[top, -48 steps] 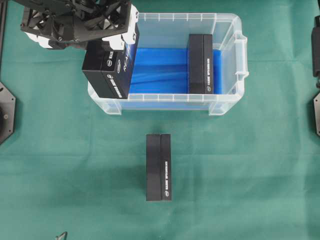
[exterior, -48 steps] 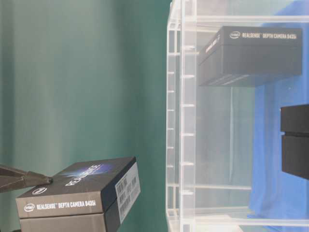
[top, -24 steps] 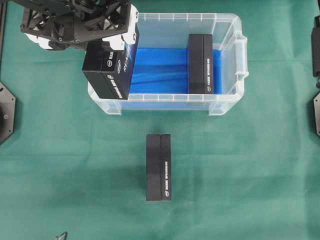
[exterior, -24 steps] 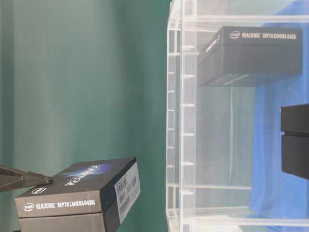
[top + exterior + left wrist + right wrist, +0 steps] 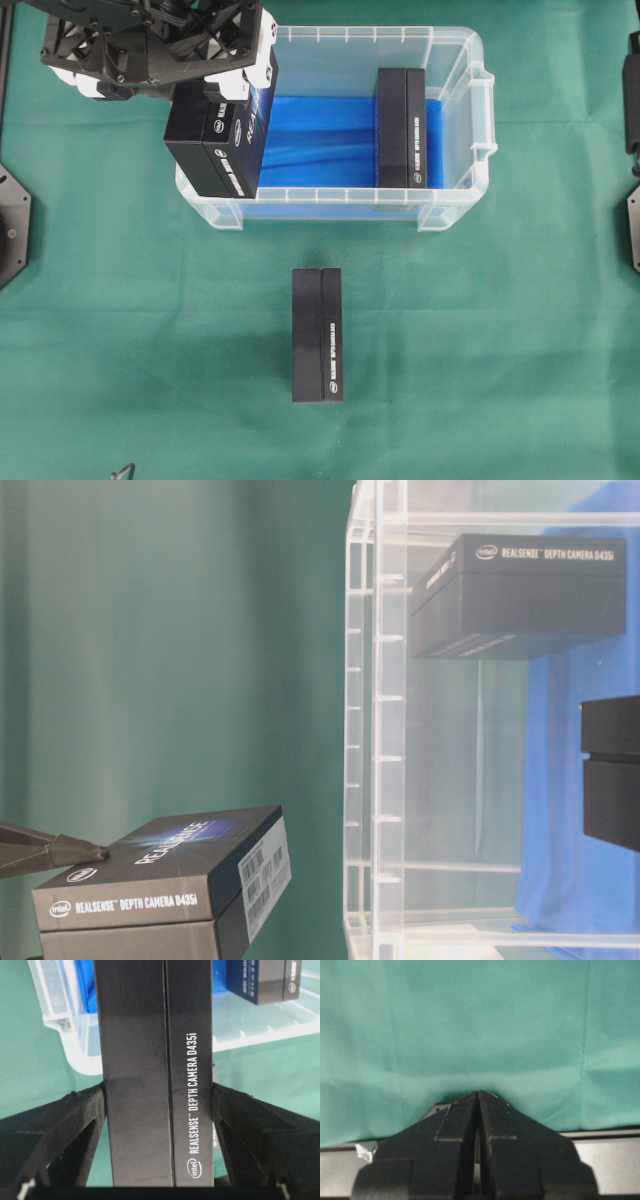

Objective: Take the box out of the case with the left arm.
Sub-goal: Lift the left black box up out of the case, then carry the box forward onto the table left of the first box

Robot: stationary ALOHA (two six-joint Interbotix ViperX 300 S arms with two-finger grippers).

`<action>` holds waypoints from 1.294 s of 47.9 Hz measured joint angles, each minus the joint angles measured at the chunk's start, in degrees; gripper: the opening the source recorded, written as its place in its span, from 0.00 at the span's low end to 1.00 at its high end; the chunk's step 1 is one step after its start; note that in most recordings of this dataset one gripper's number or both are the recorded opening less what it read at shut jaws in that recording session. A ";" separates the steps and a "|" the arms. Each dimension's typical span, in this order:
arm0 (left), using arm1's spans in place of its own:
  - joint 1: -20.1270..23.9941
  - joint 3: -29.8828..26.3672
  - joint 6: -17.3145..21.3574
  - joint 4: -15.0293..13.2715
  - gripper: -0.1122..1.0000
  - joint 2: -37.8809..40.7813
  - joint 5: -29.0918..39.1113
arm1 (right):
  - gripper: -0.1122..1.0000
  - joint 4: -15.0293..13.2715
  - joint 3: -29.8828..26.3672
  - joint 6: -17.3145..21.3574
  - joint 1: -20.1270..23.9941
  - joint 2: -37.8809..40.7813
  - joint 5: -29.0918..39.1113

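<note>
**Box is up at the case's corner, nothing budging**

Nothing has really moved over the last second: same picture overhead, and from table level the box in the left hand only seems to wobble a hair, which I'd put down to the camera.

Where I'm at: the left hand [image 5: 158,1110] is clamped on the box [image 5: 222,135], one finger [image 5: 65,1135] pressing each broad face, so the jaws are spread about a box-thickness. From the wrist view the box's long axis runs straight out ahead of the hand, between the fingers. Overhead, it hangs over the left end of the case [image 5: 455,70], straddling the rim corner, so I'd call it lifted but not yet clear.

The move that matters, as I read it, is carrying it outward, away from the case wall just ahead of the hand. Open green counter [image 5: 100,330] lies on the near side. A second box [image 5: 401,128] stands at the far end of the case, well apart, and a third box [image 5: 318,334] lies on the counter, also well off. The right hand [image 5: 478,1097] is parked with its jaws closed, nowhere near.
</note>
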 measured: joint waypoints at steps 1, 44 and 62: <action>0.00 0.09 0.00 0.00 0.68 -0.09 0.09 | 0.10 0.00 0.00 0.00 0.00 0.00 0.00; -4.31 0.18 -0.88 0.18 0.68 -0.09 0.00 | 0.10 -0.09 -0.09 0.00 0.00 0.00 0.00; -15.03 1.85 -13.97 0.18 0.68 -0.09 0.00 | 0.10 -0.09 0.00 0.00 0.00 0.00 0.00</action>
